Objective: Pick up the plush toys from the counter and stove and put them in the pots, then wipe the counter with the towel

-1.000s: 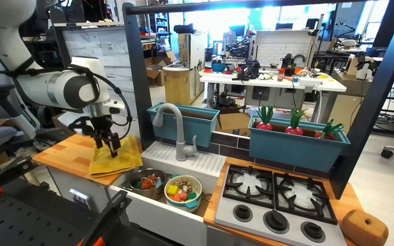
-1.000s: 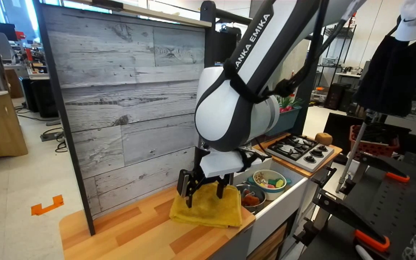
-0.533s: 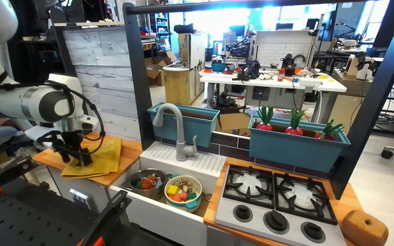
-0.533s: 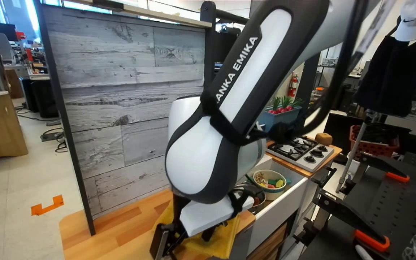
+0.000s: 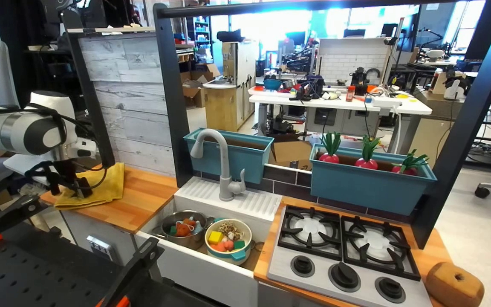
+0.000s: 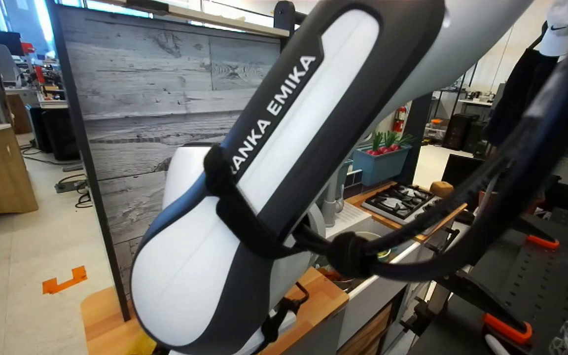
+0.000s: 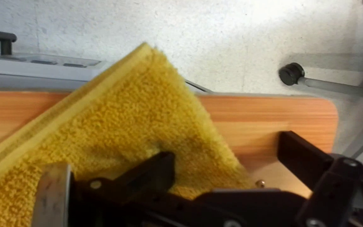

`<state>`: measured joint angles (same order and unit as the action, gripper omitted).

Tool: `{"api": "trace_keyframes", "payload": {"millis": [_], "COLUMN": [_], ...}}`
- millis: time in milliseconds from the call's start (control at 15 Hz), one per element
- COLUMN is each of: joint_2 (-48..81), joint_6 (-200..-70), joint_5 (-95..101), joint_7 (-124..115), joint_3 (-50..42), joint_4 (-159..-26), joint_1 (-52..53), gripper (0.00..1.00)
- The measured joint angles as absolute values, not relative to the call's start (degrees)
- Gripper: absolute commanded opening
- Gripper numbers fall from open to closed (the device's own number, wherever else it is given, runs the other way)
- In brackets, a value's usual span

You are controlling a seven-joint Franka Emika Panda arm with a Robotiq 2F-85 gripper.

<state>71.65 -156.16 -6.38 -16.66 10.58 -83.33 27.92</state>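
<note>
Toys point(image 5: 182, 230) sit in the steel pot point(image 5: 192, 244) and the cream pot point(image 5: 222, 257), so that part looks done; wiping the bench point(image 5: 145, 198) seems the current step, how much remains unclear. One towel point(image 7: 143, 104) lies there, under the hand point(image 7: 225, 149), whose jaws stand wide apart across its edge, holding nothing. The two pots are nearer the hand than the one stove point(image 5: 342, 251); their toys, several in each, overlap too much to count.

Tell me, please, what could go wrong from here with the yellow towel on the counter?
The towel might slide off: in the wrist view, its corner sticks out past the edge of the counter. It could also bunch up or slip free, because the fingers stand open and only one seems to press on it.
</note>
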Motion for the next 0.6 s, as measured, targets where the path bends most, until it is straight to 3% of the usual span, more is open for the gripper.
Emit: {"api": "trace_keyframes", "payload": {"millis": [267, 600], "joint_2": [71.0, 60.3], "joint_6": [-158.2, -159.5], "joint_5": [-6.4, -6.3], "joint_7": [-9.6, 4.1], "joint_3": [14.8, 25.2], "joint_4": [-84.4, -97.5], "joint_1": [24.3, 14.5], "gripper": [1.0, 1.0]}}
